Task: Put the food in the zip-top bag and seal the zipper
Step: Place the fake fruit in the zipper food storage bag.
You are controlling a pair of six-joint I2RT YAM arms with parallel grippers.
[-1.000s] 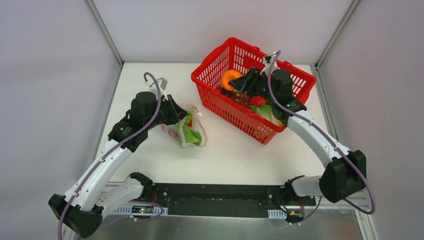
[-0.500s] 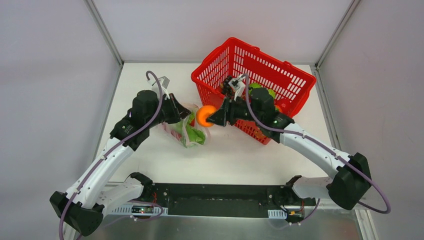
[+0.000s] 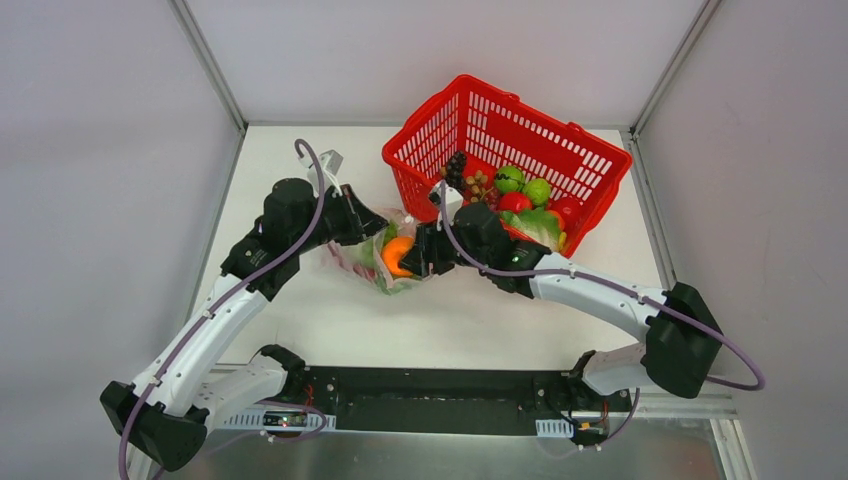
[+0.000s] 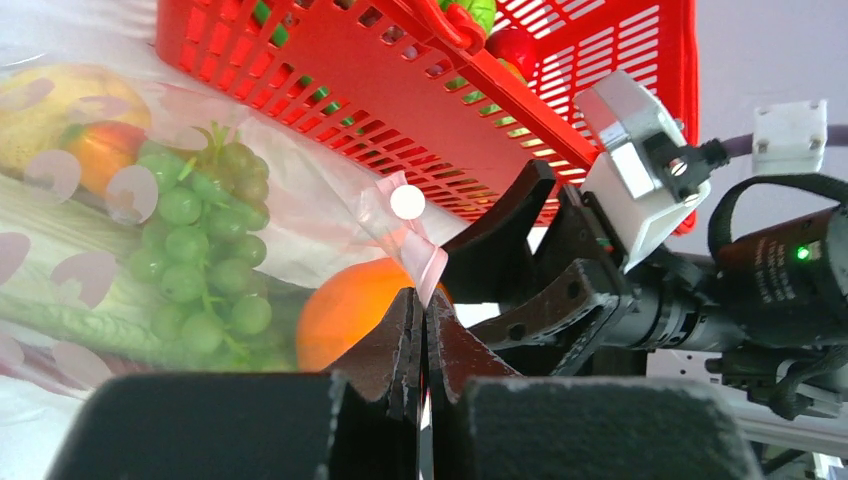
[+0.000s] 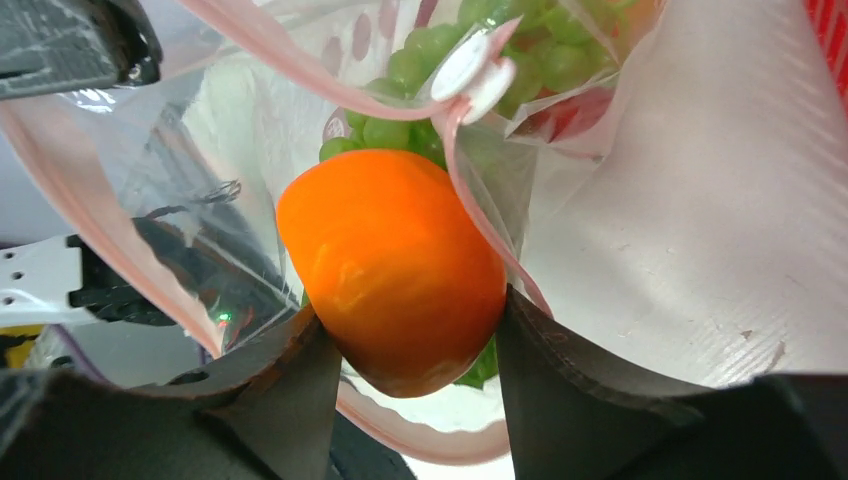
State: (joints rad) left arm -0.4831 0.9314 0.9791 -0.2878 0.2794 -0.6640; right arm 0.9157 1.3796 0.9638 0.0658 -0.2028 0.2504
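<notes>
Several foods already lie in the bag (image 4: 300, 215), grapes (image 4: 195, 240) among them. My left gripper (image 4: 420, 310) is pinched tight on the zipper (image 4: 425, 255), holding the mouth open. My right gripper (image 5: 410, 325) clasps the orange piece (image 5: 390, 265) at the mouth just ahead. More food (image 3: 515, 200) sits in the basket (image 3: 560, 150) behind it, and the bag is unsealed.

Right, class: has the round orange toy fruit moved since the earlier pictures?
Yes. The orange fruit travelled left, from the red plastic basket to the clear plastic bag, in the right gripper.
</notes>
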